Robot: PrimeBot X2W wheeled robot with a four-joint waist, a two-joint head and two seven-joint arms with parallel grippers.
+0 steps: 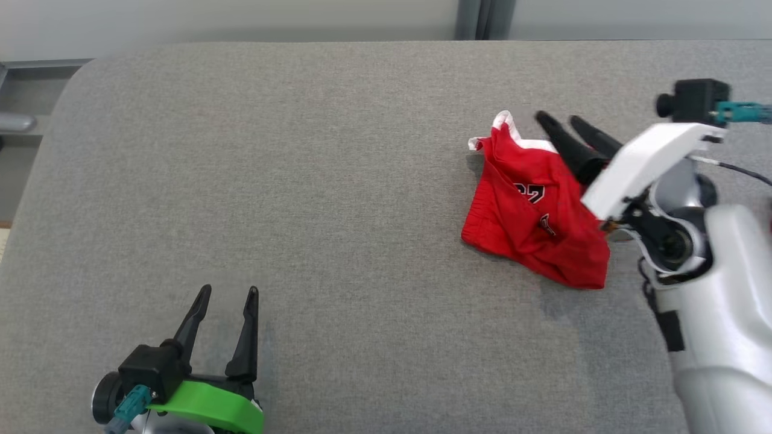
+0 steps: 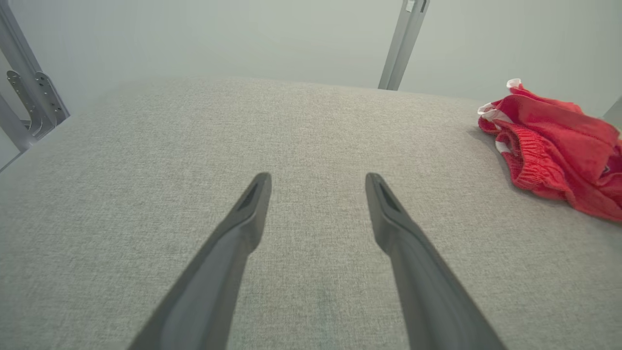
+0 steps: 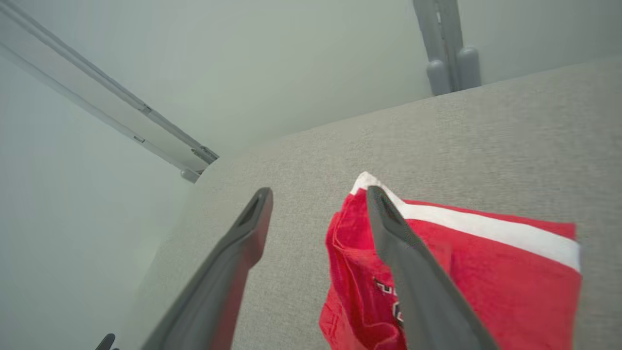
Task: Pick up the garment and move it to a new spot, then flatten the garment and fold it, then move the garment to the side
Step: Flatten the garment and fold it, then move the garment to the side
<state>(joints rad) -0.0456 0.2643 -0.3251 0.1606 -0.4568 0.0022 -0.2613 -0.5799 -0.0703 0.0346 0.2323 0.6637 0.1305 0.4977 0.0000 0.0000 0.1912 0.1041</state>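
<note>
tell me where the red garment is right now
In the head view the red garment lies crumpled on the right side of the grey surface, beneath the open right pincer and far from the left pincer.

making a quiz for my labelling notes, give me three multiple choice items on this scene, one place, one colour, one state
1. Where on the grey surface does the garment lie? A) robot's left B) robot's right C) middle
2. Garment's main colour? A) blue B) red C) green
3. The right gripper is: A) open B) shut on the garment C) shut, empty
Answers: 1 B, it lies at the head view's right; 2 B, red cloth, white trim; 3 A, its jaws stand apart in the right wrist view, pinching nothing.
</note>
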